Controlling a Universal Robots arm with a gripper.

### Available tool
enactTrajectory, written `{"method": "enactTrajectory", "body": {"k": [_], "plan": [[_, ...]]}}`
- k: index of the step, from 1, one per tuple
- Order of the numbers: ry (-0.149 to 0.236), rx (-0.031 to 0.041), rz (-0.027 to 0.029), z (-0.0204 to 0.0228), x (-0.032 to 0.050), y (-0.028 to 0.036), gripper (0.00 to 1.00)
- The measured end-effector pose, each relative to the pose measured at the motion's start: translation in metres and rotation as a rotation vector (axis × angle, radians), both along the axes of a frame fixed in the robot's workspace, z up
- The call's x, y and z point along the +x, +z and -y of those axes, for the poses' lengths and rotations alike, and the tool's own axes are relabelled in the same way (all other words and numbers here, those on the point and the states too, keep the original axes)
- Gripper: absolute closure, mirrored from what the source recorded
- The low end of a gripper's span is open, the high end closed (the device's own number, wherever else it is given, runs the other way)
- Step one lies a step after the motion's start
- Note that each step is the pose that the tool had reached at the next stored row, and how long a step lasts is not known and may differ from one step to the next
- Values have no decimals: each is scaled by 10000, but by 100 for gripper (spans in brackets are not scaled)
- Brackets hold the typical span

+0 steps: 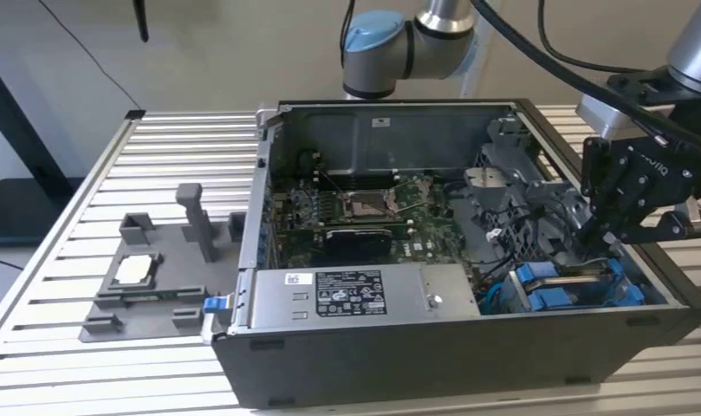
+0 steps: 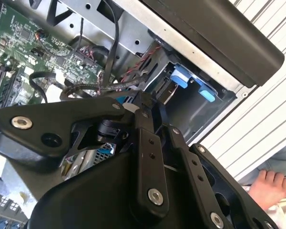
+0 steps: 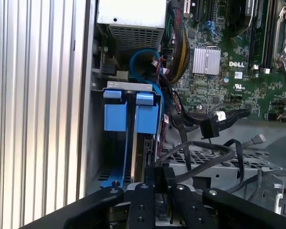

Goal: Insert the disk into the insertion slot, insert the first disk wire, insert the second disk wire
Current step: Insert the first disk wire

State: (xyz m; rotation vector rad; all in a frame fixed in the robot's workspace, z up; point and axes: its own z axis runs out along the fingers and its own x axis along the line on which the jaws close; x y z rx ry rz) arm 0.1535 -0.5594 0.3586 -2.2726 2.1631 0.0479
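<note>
Slatted aluminium table (image 1: pixel 177 139) carries the open computer case (image 1: pixel 443 364), which lies on its side with the open face up. Slats run all round the case.

The grey fixture tray (image 1: pixel 142 286) sits just beside the case wall on the exterior view's left, well apart from the work.

insertion slot (image 1: pixel 570 286) is in the case's near corner on the exterior view's right. It is tight against the side wall, with the silver power supply (image 1: pixel 339 295) along the same front edge. In the first wrist view the slot (image 3: pixel 97 143) shows two blue tabs at its mouth and a dark slab (image 3: pixel 145 152) standing edge-on inside. Can't tell if that is the disk.

gripper (image 1: pixel 599 247) hangs inside the case rim, directly over the slot and close to the side wall. In both wrist views the gripper (image 3: pixel 164 174) (image 2: pixel 150 102) is right at the slot mouth. Pincer state: nearly closed, on a cable plug.

Clearance is thin on the wall side. On the motherboard (image 1: pixel 362 208) side it is cluttered with cable loops.

Loose ends:
- black cable plug (image 3: pixel 210 128) lies free over the perforated cage.
- second black cable plug (image 3: pixel 260 139) is held in the gripper, near the slot.
</note>
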Motion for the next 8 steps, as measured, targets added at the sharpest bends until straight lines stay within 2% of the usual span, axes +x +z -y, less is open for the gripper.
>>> {"method": "enactTrajectory", "body": {"k": [3, 7, 8], "plan": [[-1, 2, -142, 1, 36, -24, 81], [-3, 2, -407, 2, 75, -46, 81], [-7, 3, -458, 3, 80, -51, 81]]}}
